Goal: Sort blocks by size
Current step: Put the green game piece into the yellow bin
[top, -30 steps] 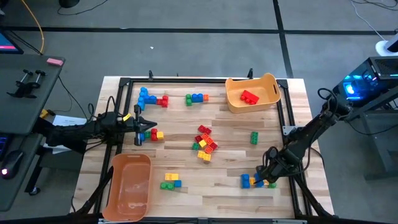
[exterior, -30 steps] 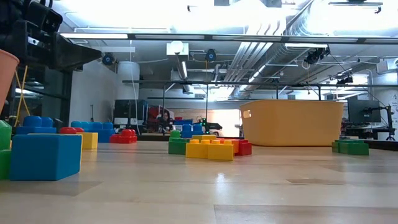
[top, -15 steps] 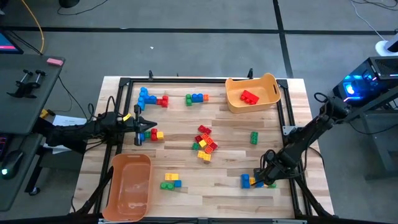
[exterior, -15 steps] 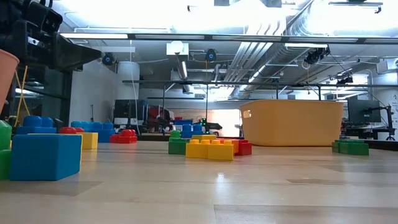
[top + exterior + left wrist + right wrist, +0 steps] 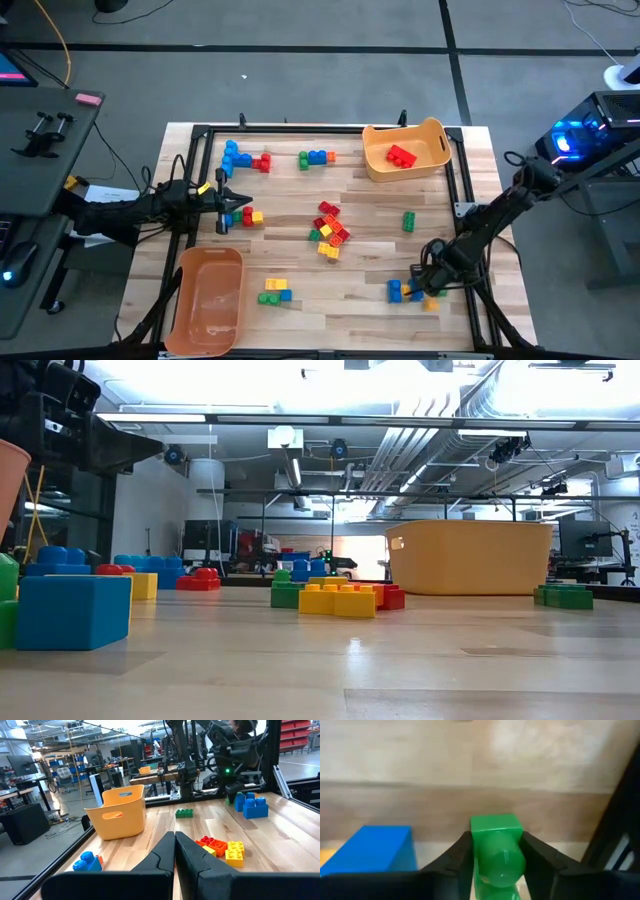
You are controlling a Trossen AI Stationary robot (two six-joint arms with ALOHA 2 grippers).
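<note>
From above, the right gripper point(image 5: 424, 283) is low at the table's point(image 5: 370, 205) front right corner among a few blocks point(image 5: 402, 291); the left gripper point(image 5: 228, 203) waits near the left edge. Other blocks lie mid-table, and a red one sits in the yellow bin point(image 5: 404, 150) at the back. The left wrist view shows its fingers point(image 5: 172, 852) pressed together, empty. The right wrist view shows its fingers point(image 5: 457, 857) clamped on a small green block point(image 5: 496, 851), a blue block point(image 5: 375, 850) beside it.

I've got the right gripper point(image 5: 496, 857) closed around a small green block point(image 5: 496, 847), a dark finger point(image 5: 454, 860) pressing each side. A blue block point(image 5: 372, 850) sits just beside it on the wooden table point(image 5: 470, 765).
</note>
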